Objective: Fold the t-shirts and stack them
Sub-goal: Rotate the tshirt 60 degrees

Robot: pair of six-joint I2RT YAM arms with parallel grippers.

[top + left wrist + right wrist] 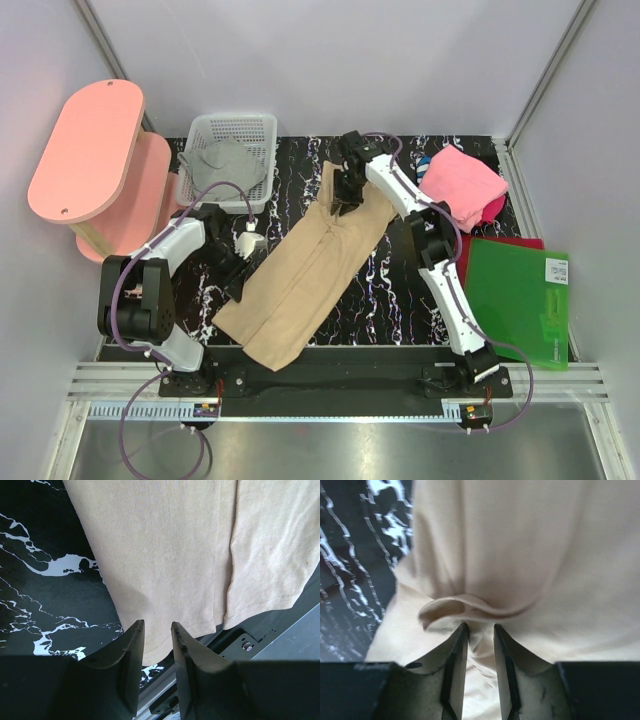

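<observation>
A tan t-shirt (300, 280) lies on the black marbled table as a long band, running from far centre to the near edge. My right gripper (347, 198) is on its far end. In the right wrist view the right gripper (480, 627) is open, tips pressed into the tan t-shirt (530, 555), with a pucker of cloth between them. My left gripper (238, 283) is at the band's left side. The left wrist view shows this left gripper (157, 625) open and empty above the hem of the tan t-shirt (165, 555). A pink t-shirt (462, 185) lies far right. A grey t-shirt (228, 165) fills the basket.
The white mesh basket (232, 120) stands at the far left. A pink two-tier stand (85, 150) is beyond the table's left edge. A stiff green sheet (520, 300) lies at the right on a dark red one (500, 243). The table's metal rail (260, 640) runs under the hem.
</observation>
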